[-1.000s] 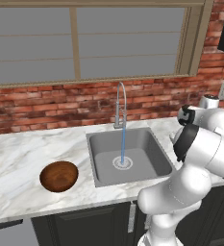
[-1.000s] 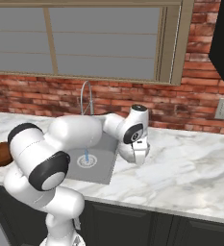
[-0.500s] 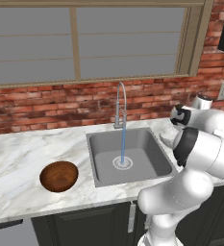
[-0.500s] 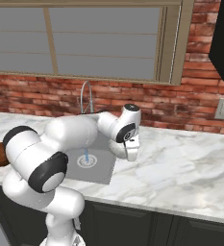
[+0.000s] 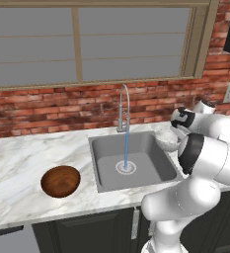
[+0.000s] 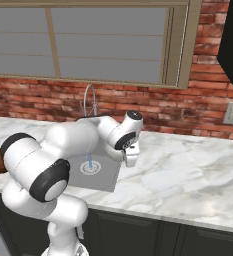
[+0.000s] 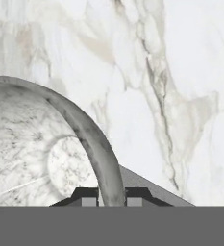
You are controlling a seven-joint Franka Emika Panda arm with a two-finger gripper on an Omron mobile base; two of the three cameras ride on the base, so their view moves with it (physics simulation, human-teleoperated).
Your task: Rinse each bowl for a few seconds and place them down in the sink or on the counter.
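My gripper (image 7: 111, 196) is shut on the rim of the pale grey-white bowl (image 7: 31, 144), whose speckled inside shows at the left of the hand view. The bowl hangs over the white marble counter (image 7: 180, 72), right beside the sink's right edge (image 7: 149, 190). In the right base view the gripper (image 6: 129, 159) points down at that edge. The reddish-brown bowl (image 5: 60, 181) sits upright on the counter left of the sink (image 5: 151, 170). Water runs from the chrome faucet (image 5: 124, 106) onto the drain.
A brick wall and a window stand behind the counter. An outlet (image 6: 231, 113) is on the wall at the right. Open marble counter (image 6: 188, 175) stretches to the right of the sink, and my own arm arches over the basin's right side.
My gripper has carried the pale bowl leftward over the counter, from farther right to the sink's right edge. The brown bowl has not moved and the water keeps running.
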